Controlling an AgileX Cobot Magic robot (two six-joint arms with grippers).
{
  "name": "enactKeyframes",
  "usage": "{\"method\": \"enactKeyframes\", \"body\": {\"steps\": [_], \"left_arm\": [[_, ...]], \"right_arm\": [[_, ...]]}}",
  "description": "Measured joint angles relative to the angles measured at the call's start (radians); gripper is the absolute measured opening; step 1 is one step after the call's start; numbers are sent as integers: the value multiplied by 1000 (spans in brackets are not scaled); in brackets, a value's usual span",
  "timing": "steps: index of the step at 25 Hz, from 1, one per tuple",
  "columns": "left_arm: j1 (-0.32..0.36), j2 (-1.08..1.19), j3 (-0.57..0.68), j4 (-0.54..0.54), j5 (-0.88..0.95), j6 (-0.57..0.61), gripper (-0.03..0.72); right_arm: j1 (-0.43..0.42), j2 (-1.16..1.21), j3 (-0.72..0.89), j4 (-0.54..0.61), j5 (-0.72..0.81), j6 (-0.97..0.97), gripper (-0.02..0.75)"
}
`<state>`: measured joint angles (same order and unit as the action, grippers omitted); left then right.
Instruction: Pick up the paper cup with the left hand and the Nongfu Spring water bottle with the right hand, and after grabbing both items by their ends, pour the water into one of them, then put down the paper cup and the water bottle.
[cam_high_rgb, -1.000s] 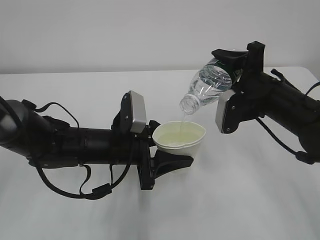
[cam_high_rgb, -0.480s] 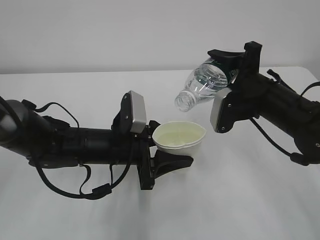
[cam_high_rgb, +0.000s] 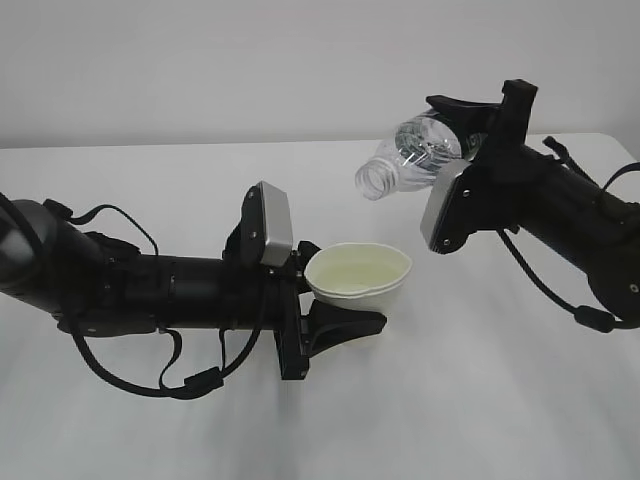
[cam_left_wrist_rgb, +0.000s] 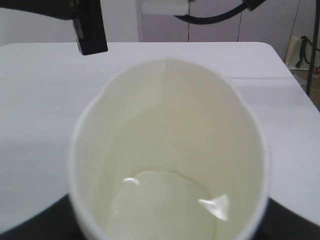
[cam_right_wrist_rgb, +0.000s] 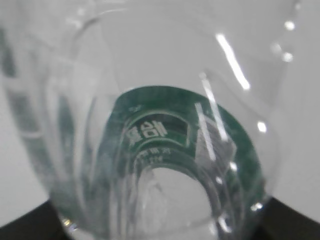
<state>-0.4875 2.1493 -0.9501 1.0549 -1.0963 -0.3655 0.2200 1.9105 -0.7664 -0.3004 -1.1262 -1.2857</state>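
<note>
The white paper cup (cam_high_rgb: 360, 285) hangs a little above the table, upright, with my left gripper (cam_high_rgb: 343, 288) shut on its lower body. One dark finger (cam_high_rgb: 345, 325) shows under it. In the left wrist view the cup (cam_left_wrist_rgb: 170, 105) fills the frame, and the water (cam_left_wrist_rgb: 160, 205) is a shallow clear pool at its bottom. My right gripper (cam_high_rgb: 466, 148) is shut on the base end of the Nongfu Spring water bottle (cam_high_rgb: 415, 155). The bottle lies nearly level above and right of the cup, open mouth pointing left. The right wrist view looks through the clear bottle (cam_right_wrist_rgb: 150, 75) at its green label (cam_right_wrist_rgb: 172, 127).
The white table (cam_high_rgb: 480, 400) spreads under both arms, with a plain pale wall behind it. In the left wrist view the table's right edge (cam_left_wrist_rgb: 287, 75) ends near dark objects on the far side. Part of the right arm (cam_left_wrist_rgb: 90, 25) hangs above the cup.
A second ago the bottle's mouth tipped down and a thin stream fell into the cup. The right arm has since levelled the bottle, and the stream has stopped. The left arm held still.
</note>
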Motion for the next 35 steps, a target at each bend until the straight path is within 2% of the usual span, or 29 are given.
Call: {"method": "enactKeyframes", "body": {"steps": [14,35], "left_arm": [[0,0,0,2,0,0,413],[0,0,0,2,3,0,413]], "right_arm": [[0,0,0,40,0,148,446],[0,0,9,160,0,388,446]]}}
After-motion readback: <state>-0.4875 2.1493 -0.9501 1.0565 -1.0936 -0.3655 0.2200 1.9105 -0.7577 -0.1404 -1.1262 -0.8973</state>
